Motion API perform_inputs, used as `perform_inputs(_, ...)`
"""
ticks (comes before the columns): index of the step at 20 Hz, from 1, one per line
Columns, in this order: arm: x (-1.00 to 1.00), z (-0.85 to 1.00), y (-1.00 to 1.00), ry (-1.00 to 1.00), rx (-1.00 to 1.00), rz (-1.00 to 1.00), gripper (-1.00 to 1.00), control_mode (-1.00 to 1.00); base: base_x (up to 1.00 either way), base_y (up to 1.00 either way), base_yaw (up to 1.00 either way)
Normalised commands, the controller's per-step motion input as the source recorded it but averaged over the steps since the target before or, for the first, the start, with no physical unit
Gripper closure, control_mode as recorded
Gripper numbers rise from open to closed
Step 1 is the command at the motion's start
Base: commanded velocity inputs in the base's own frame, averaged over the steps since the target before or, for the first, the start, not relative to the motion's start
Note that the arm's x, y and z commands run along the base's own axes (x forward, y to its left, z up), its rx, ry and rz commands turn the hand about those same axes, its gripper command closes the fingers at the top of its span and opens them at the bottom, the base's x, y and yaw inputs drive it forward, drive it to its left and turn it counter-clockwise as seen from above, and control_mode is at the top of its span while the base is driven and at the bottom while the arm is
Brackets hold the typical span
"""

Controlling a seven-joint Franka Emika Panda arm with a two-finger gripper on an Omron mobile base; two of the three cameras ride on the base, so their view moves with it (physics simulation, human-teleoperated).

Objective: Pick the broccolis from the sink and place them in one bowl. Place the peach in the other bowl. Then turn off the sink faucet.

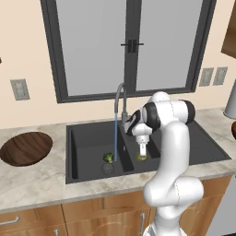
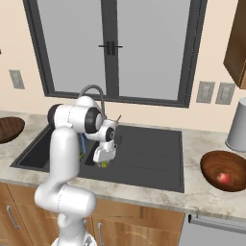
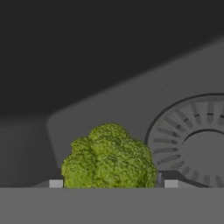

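My gripper (image 1: 142,154) (image 2: 104,161) reaches down into the right basin of the black sink (image 1: 196,145) (image 2: 149,156). A green broccoli (image 3: 109,159) (image 1: 142,157) rests on the basin floor between the two fingertips (image 3: 56,183), which stand open close on either side of it. Another broccoli (image 1: 109,157) (image 2: 81,155) lies in the left basin by its drain. One wooden bowl (image 1: 26,147) (image 2: 8,129) sits on the counter to the left. The other bowl (image 2: 226,163), on the right, holds the peach (image 2: 222,178). Water streams from the sink faucet (image 1: 120,99) (image 2: 93,91).
A round grey drain (image 3: 197,140) lies just right of the floret in the hand view. A divider wall splits the two basins. A grey canister (image 2: 238,126) stands on the counter at the far right. A window is behind the sink.
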Motion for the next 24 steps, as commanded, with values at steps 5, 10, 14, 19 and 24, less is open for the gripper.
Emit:
perform_inputs(5, -0.03, -0.01, 0.0, 0.0, 0.0, 0.0, 1.0, -1.0, 0.0, 0.0, 0.0)
perform_inputs(10, 0.0, 0.07, 0.0, 0.0, 0.0, 0.0, 1.0, -1.0, 0.0, 0.0, 0.0)
perform_inputs(14, 0.0, 0.36, 0.0, -0.04, 0.0, 0.0, 1.0, -1.0, 0.0, 0.0, 0.0)
perform_inputs(19, -0.07, 0.36, -0.07, -0.1, 0.0, 0.0, 1.0, -1.0, 0.0, 0.0, 0.0)
perform_inputs(24, -0.12, 0.39, -0.12, -0.11, 0.0, 0.0, 1.0, -1.0, 0.0, 0.0, 0.0)
